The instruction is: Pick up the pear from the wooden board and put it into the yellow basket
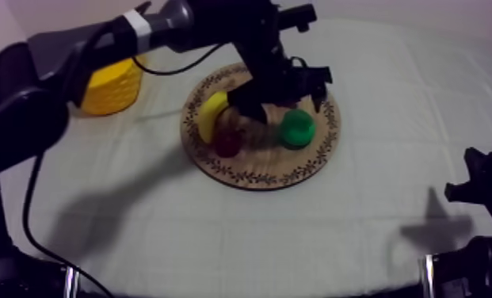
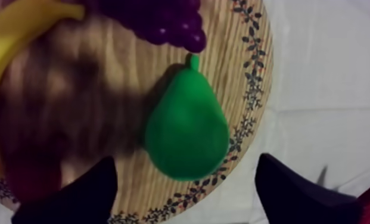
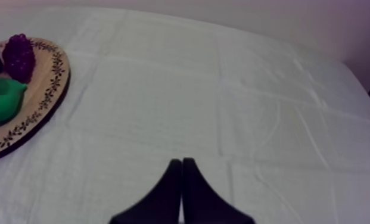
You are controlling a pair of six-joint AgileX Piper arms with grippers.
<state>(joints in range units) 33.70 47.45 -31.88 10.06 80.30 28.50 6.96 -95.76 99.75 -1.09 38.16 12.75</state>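
Observation:
The green pear (image 1: 297, 128) lies on the right part of the round wooden board (image 1: 257, 178). My left gripper (image 1: 284, 97) hovers over the board just above the pear. In the left wrist view its two black fingers (image 2: 74, 196) stand wide apart on either side of the pear (image 2: 187, 128), open, not touching it. The yellow basket (image 1: 112, 85) stands at the far left of the table. My right gripper (image 3: 181, 179) rests low at the right, fingers together as a narrow wedge over bare cloth.
A banana (image 1: 211, 115), a small red fruit (image 1: 227, 143) and purple grapes (image 2: 163, 18) share the board to the left of the pear. My left arm stretches from the basket side across to the board. Bare cloth lies in front and to the right.

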